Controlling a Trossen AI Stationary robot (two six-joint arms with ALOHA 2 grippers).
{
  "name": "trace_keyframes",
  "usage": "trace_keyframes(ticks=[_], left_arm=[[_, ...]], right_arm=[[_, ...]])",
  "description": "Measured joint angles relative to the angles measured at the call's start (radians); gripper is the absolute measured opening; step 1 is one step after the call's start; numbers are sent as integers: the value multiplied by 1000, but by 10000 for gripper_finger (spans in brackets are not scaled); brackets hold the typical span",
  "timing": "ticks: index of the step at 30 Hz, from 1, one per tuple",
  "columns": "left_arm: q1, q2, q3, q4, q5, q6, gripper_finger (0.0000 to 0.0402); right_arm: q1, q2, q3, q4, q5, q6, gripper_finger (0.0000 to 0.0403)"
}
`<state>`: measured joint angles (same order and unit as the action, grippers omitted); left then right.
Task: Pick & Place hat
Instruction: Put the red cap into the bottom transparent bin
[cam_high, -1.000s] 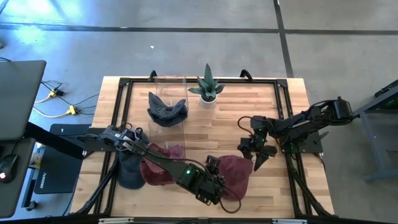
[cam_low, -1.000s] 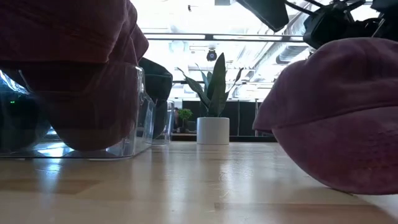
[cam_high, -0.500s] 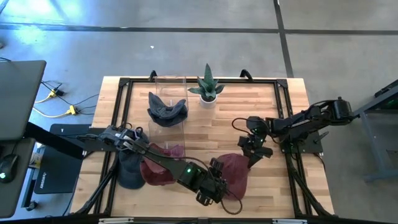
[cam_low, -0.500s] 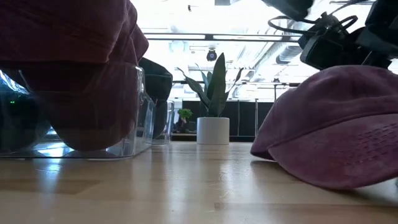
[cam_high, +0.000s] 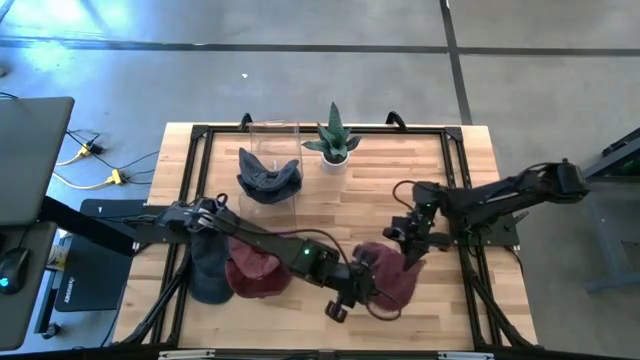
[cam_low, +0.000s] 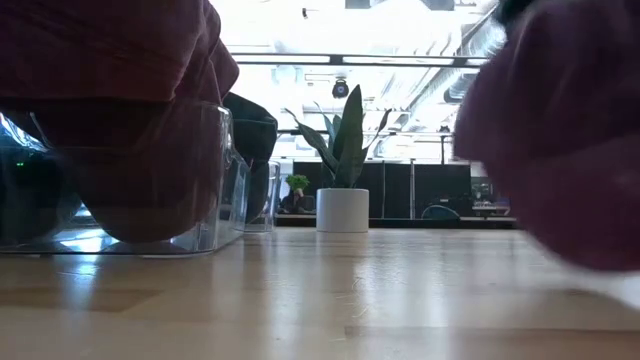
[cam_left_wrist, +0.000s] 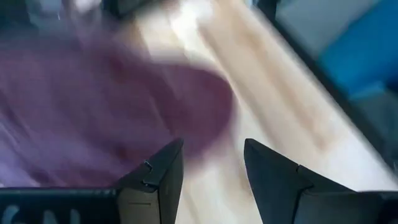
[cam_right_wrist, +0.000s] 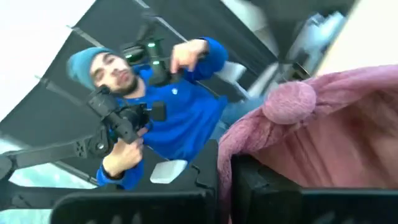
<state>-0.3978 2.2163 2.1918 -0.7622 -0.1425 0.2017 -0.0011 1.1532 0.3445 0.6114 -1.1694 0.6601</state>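
A maroon hat (cam_high: 388, 277) is at the table's near right and fills the right of the low view (cam_low: 560, 140), blurred. My right gripper (cam_high: 408, 252) is shut on its right side; in the right wrist view (cam_right_wrist: 225, 163) the cloth and the hat's top button (cam_right_wrist: 289, 102) show past the fingers. My left gripper (cam_high: 357, 284) is open at the hat's left edge; in the left wrist view (cam_left_wrist: 211, 155) the hat (cam_left_wrist: 106, 106) lies just ahead of its fingers. My right gripper pinches a fold of the hat's crown cloth (cam_right_wrist: 231, 144) between its two fingers, a little away from the top button. The fingers come in almost level from the table's right side. In the low view the hat's underside (cam_low: 590, 262) is raised off the table. Whether my left gripper touches the hat, I cannot tell.
A clear bin (cam_high: 270, 150) at the back holds a dark grey hat (cam_high: 268, 175). Another maroon hat (cam_high: 255, 272) and a dark blue hat (cam_high: 205, 272) sit at the near left. A potted plant (cam_high: 335, 145) stands at the back centre. A person in blue (cam_right_wrist: 168, 118) stands beyond the table.
My right gripper has moved in to the hat's right side, shut on it and raised it. The hat, which lay flat on the table, has bunched up, shifted toward the table's right edge and lifted. My left gripper has followed toward the right along the hat's left edge.
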Motion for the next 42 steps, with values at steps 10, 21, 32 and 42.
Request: trace_keyframes(ticks=[10,21,32,42], left_arm=[[-2,-114,2,-265,-132,-114,161],[85,-183,-256,-215,-156,-226,161],[166,-314,-642,570,-23,-66,161],[281,-303,-634,806,138,-100,161]], right_arm=[[31,-97,317,-849,309,-490,5],[-12,-63,560,-1306,694,-732,7],[92,-64,602,-1392,693,-669,8],[183,-58,602,-1345,696,-660,6]])
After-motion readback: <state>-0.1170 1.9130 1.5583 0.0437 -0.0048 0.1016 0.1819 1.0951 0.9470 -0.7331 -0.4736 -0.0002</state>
